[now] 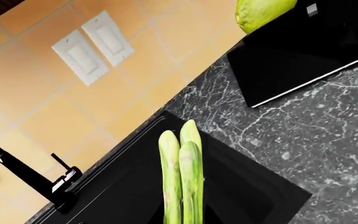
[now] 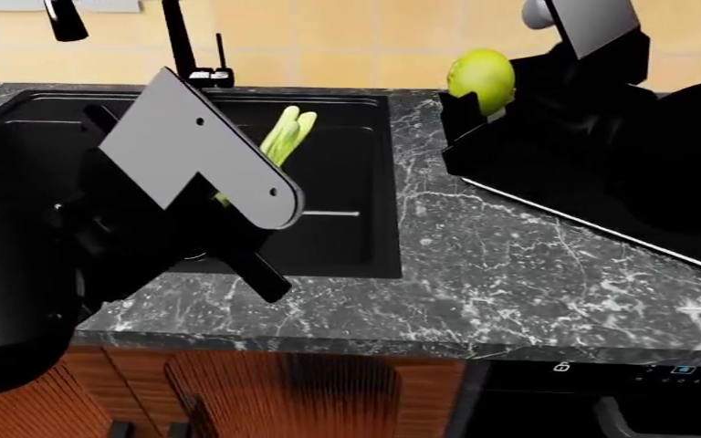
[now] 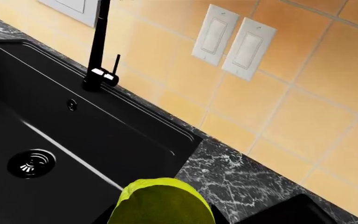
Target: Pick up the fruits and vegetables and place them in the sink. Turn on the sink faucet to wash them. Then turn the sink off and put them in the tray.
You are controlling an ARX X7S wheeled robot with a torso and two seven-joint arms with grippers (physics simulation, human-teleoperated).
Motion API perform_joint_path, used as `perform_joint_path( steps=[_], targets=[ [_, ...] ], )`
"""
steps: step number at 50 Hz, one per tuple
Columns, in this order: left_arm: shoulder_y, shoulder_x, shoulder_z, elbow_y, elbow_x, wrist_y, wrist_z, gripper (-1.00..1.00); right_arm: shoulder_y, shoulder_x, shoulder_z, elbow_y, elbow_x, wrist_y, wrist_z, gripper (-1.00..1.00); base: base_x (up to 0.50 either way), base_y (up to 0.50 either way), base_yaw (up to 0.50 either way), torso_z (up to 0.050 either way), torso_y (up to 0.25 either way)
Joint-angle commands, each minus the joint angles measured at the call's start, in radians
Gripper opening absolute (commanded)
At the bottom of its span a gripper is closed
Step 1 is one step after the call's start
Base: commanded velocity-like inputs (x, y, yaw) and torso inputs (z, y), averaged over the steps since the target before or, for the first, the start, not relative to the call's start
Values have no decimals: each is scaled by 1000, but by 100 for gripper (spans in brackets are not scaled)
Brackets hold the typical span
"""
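Left gripper (image 2: 231,196): my left arm reaches over the sink in the head view, and its broad grey plate hides the jaws. The stalks rise straight out of my left wrist view's near edge, so I read the jaws as clenched on them.
Asparagus stalks (image 1: 181,179): a small bundle of pale green stalks, tips close together, held in the air above the basin and not touching it. In the head view their tips poke out past my grey plate, pointing toward the back wall.
Right gripper (image 2: 482,108): over the near corner of the tray, at the right of the counter. The fruit sits right at my right wrist camera's near edge, so I take these jaws as grasping it; the fingers themselves I cannot see.
Yellow-green fruit (image 2: 481,80): round, held up above the tray's corner nearest the sink, in front of the tiled wall.
Sink (image 3: 113,140): deep black basin set in the dark marbled counter (image 2: 509,265), with its round drain (image 3: 31,163) bare.
Faucet (image 3: 98,46): tall black tap at the basin's back rim, thin lever sticking up beside it.
Tray (image 1: 291,60): shallow, black, silvery rim, lying on the counter to the right of the sink, apart from it.
Wall (image 3: 291,112): orange tiles with two white switch plates (image 3: 232,42).
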Motion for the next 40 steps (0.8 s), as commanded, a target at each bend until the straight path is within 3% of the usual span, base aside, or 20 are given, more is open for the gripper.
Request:
perform_joint_path(
  steps=[1,10,40],
  targets=[
    [6,6,6,0,18,12,9,-100,2,3,4,-5,-15,-5,-8,-100,19,-500,0,0,0],
    [8,8,11,1,24,16,12,-100,-4,12,9,-8,-14,-12,0,-100,19,-500,0,0,0],
    [9,0,26,7,34,20,18,-100,-2,8,-7,0,-30,-10,2,-100,0,0,-500,0,0]
  ],
)
